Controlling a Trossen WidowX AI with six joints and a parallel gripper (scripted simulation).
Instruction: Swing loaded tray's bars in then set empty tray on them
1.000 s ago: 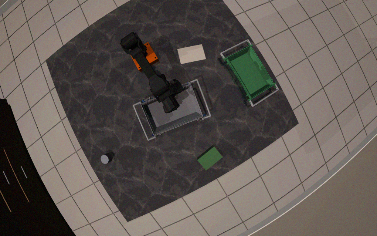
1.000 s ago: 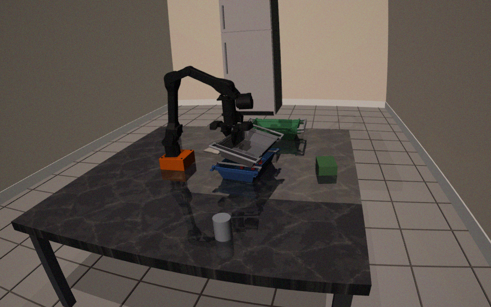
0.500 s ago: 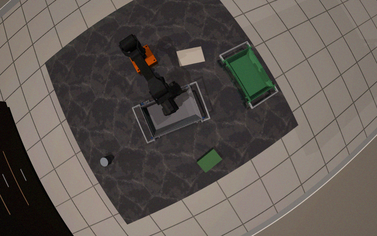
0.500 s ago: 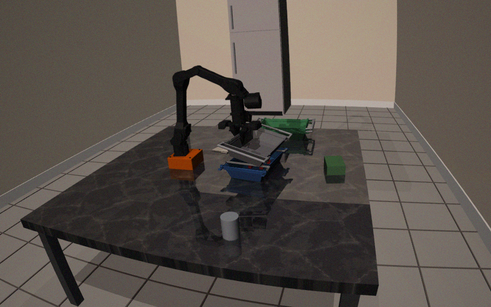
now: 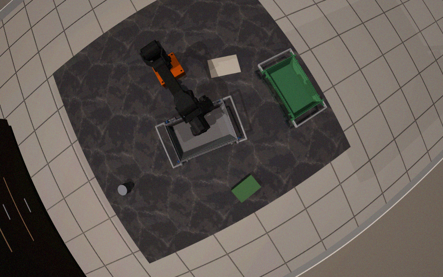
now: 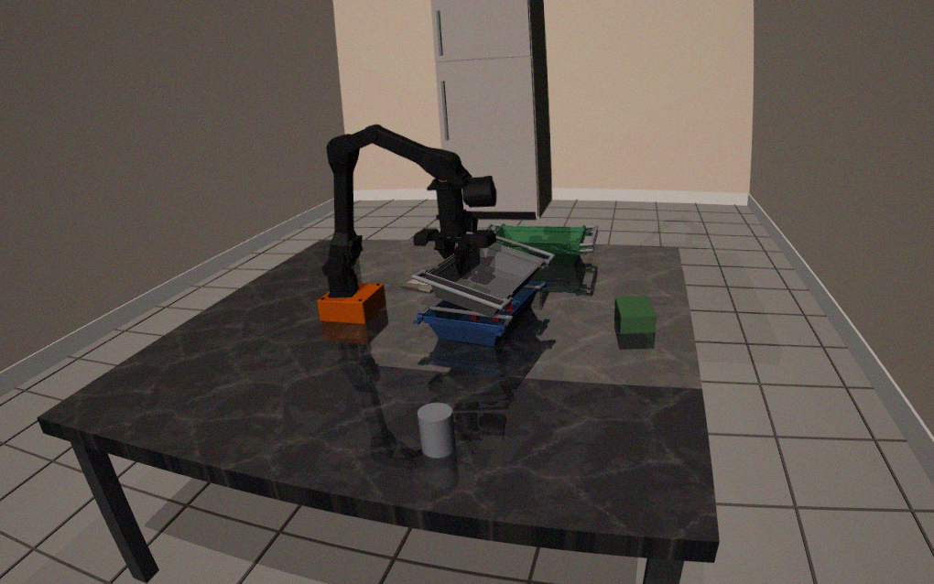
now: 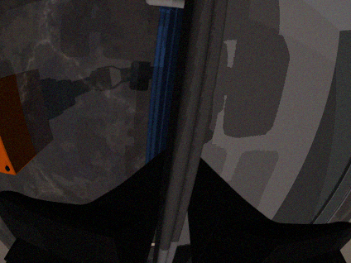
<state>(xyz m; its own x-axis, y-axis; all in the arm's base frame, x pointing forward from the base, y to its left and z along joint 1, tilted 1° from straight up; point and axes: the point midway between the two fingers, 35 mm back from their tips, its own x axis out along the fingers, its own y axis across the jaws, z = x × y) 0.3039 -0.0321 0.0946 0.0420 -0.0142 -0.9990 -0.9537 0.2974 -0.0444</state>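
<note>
The blue loaded tray (image 6: 462, 333) (image 7: 157, 87) stands on the table, with red blocks (image 6: 510, 307) showing inside. One of its wire bars (image 6: 475, 314) lies across the near end in the exterior view; the far bar is mostly hidden. The empty grey tray (image 5: 209, 140) (image 6: 499, 276) (image 7: 203, 91) is over the blue tray, tilted, with its gripped long side higher and its opposite side low near the bar. Whether they touch is unclear. Its own bars stick out past its ends. My gripper (image 6: 461, 264) (image 7: 179, 159) is shut on the grey tray's long rim.
A green tray (image 5: 295, 88) (image 6: 544, 239) stands at the table's far side. A green block (image 5: 246, 188) (image 6: 634, 315), a grey cylinder (image 5: 122, 189) (image 6: 436, 431) and a flat cream piece (image 5: 224, 66) also stand or lie on the table. The orange base (image 5: 176, 67) (image 6: 351, 304) is left of the trays in the exterior view.
</note>
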